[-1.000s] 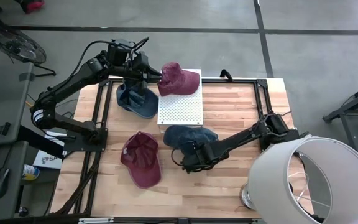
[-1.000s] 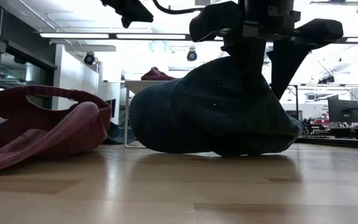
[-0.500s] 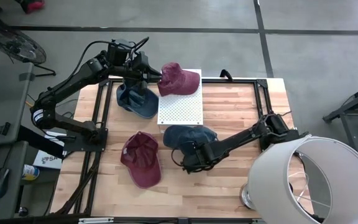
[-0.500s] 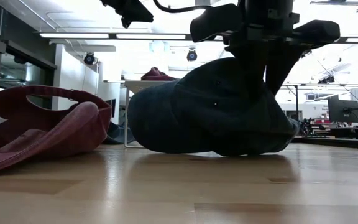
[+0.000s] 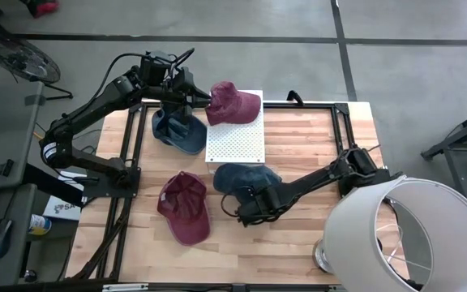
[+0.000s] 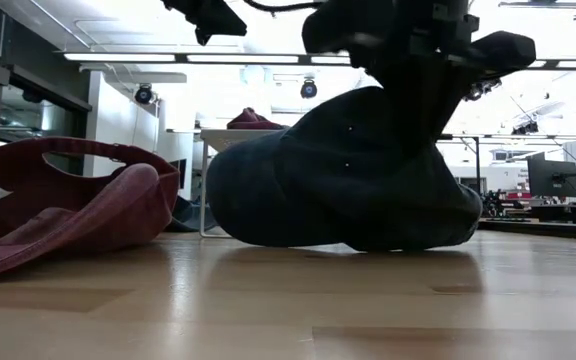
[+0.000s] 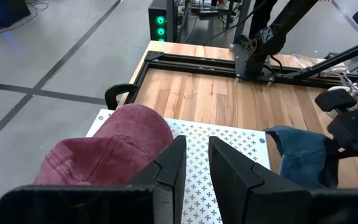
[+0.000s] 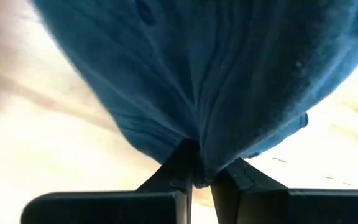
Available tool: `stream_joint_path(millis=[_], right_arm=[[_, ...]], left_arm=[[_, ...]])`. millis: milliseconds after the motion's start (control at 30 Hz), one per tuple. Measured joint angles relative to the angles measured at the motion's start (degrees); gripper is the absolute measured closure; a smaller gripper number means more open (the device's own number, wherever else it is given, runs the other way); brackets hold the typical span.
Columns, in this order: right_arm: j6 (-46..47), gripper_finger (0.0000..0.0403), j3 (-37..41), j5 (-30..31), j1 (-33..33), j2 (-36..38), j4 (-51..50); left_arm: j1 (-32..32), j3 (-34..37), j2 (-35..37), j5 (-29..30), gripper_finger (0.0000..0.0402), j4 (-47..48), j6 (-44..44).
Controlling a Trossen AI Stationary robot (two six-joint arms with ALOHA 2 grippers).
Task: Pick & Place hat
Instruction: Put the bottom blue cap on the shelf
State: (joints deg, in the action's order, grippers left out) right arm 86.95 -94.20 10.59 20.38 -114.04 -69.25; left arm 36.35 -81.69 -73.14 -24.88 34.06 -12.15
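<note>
A dark blue hat (image 5: pixel 246 178) lies on the wooden table, just near of a white perforated board (image 5: pixel 235 138). My right gripper (image 5: pixel 248 208) is shut on this hat's cloth at its near side. It shows from the side in the low view (image 6: pixel 418 60). A maroon hat (image 5: pixel 233 103) rests on the board's far edge. My left gripper (image 7: pixel 196 146) hovers beside it on its left, with a narrow gap between the fingers and nothing in the gap. My left gripper: its one finger (image 7: pixel 178 149) stands right beside the maroon hat's edge (image 7: pixel 160 134); I cannot tell whether they touch. My right gripper pinches a gathered fold of the blue hat's crown (image 8: pixel 197 152) between its two fingers, coming down at a slant from the table's right. The cloth puckers toward the fingertips. The hat's underside (image 6: pixel 348 240) rests on the table.
A second blue hat (image 5: pixel 177 131) lies under the left arm at the far left. Another maroon hat (image 5: pixel 185 207) lies open side up at the near left. A large white lampshade (image 5: pixel 412 235) stands at the near right corner.
My right gripper has closed on the blue hat. The cloth at the hat's top is drawn up slightly; its underside has stayed on the table.
</note>
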Motion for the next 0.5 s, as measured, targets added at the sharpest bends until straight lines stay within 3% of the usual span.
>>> stream_joint_path(millis=[267,500], right_arm=[[-1.11,0.0380,-0.02,-0.10,1.71,6.39,3.16],[-4.29,0.0380,-0.02,3.85,2.29,13.95,5.89]], left_arm=[[-0.01,0.00,0.00,-0.10,0.0332,0.42,0.05],[0.01,0.00,0.00,-0.12,0.0332,0.24,0.03]])
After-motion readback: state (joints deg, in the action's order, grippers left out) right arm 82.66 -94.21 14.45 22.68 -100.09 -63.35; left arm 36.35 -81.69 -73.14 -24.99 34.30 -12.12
